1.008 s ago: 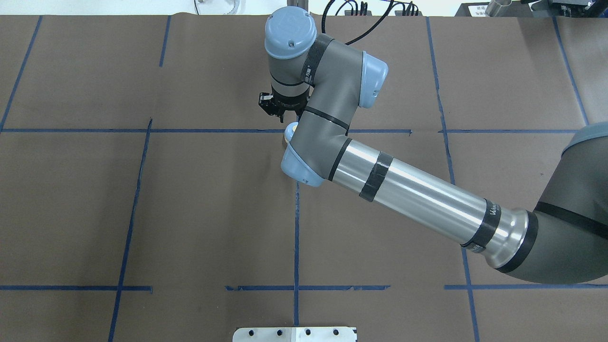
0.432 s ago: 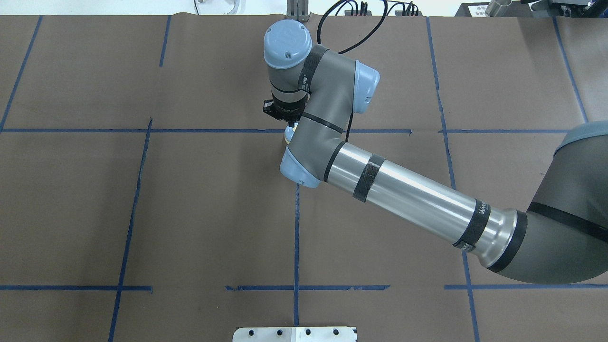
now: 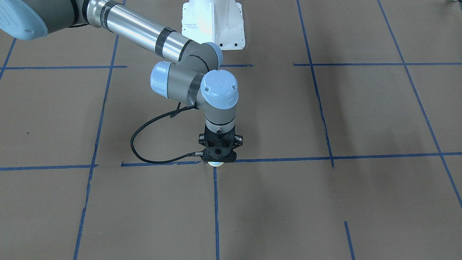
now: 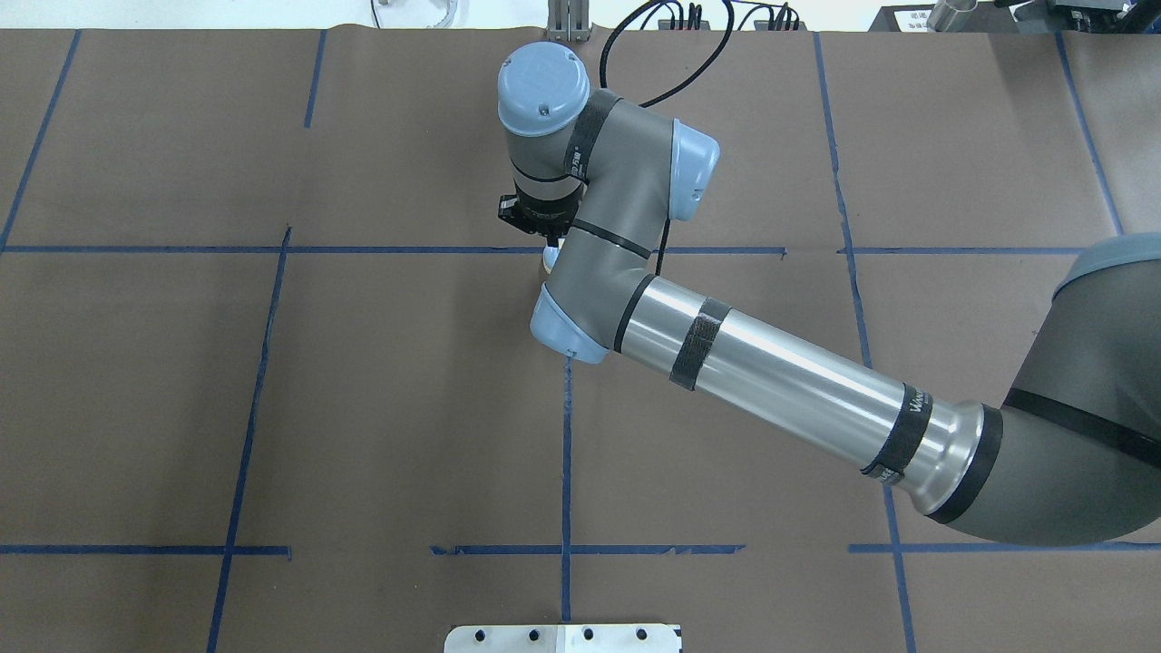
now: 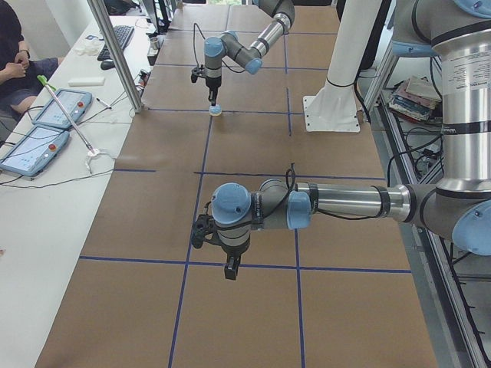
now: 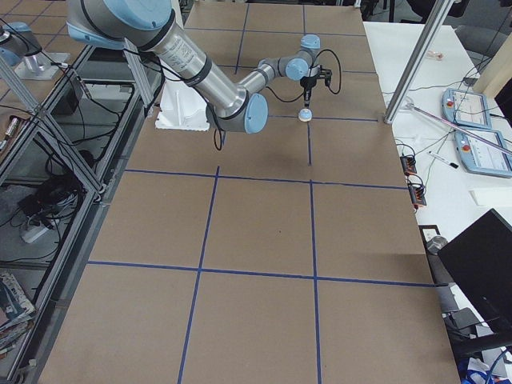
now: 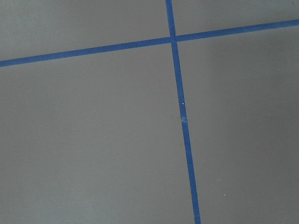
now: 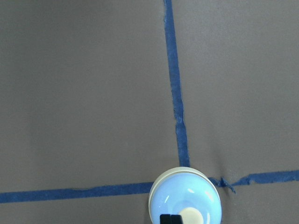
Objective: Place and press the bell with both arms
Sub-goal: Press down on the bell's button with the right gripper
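Observation:
The light-blue bell [image 8: 184, 199] with its cream button stands on the brown table at a blue tape crossing; it also shows in the overhead view [image 4: 548, 259] and the front view [image 3: 216, 164]. My right gripper [image 3: 217, 160] points straight down over it. In the right wrist view the two black fingertips [image 8: 170, 219] are together and sit right at the button. My left gripper [image 5: 230, 270] shows only in the exterior left view, low over another tape crossing far from the bell; I cannot tell its state. The left wrist view shows only bare table and tape.
The white bolted pedestal [image 3: 213, 21] stands at the robot's side of the table. A black cable [image 3: 144, 148] loops from the right wrist back up to the arm. A side table with tablets [image 5: 46, 115] and a metal post [image 5: 115, 54] lie beyond the far edge.
The right arm's gripper has closed and come lower over the bell, which now shows less in the overhead view.

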`<state>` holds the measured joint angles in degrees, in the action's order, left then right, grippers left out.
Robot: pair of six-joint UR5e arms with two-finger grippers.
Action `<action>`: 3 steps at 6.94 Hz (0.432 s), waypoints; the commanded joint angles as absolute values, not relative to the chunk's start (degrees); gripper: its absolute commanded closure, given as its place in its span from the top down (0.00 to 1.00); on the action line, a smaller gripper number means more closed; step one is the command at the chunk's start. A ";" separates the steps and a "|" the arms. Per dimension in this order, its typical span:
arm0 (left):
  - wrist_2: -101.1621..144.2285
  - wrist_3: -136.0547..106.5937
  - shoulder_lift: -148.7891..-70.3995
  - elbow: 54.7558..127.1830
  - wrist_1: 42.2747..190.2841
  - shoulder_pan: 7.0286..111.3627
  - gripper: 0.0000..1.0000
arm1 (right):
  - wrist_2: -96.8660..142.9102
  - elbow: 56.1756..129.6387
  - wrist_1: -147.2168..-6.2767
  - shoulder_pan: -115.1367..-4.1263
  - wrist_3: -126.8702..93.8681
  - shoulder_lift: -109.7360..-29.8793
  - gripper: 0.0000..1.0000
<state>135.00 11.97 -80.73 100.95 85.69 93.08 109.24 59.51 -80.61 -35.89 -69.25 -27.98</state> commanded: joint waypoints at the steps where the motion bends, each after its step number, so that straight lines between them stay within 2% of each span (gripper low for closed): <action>1: 135.00 12.04 -80.77 100.99 85.69 93.08 1.00 | 107.76 58.54 -80.68 -35.25 -68.82 -28.21 0.00; 3: 135.00 12.04 -80.68 100.81 85.69 93.08 1.00 | 107.75 58.71 -80.77 -35.07 -68.56 -28.39 0.00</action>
